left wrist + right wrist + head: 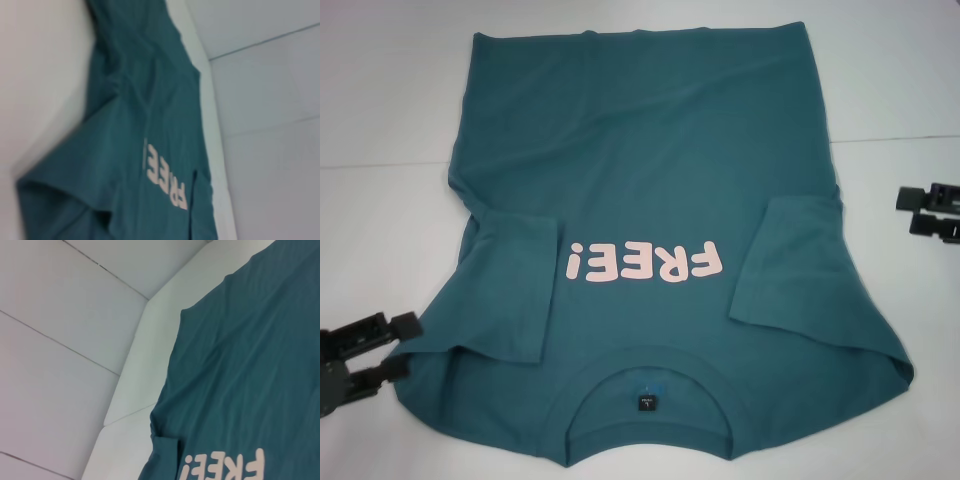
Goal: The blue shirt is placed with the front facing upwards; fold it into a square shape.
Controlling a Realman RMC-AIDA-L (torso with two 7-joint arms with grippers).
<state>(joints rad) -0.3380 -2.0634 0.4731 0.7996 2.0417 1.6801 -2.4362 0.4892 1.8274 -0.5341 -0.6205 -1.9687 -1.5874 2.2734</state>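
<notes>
Lying front-up on the desk [380,120], the blue shirt [660,180] has both sleeves tucked; the left gripper [365,352] and right gripper [930,210] wait empty, fingers parted, and a one-ply pinch risks a crooked fold.

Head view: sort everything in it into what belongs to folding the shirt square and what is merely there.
Belongs to the job:
blue shirt, front up, both sleeves already folded inward
left gripper, open, beside the near left shoulder
right gripper, open, clear of the right edge

Merely there:
white table
</notes>
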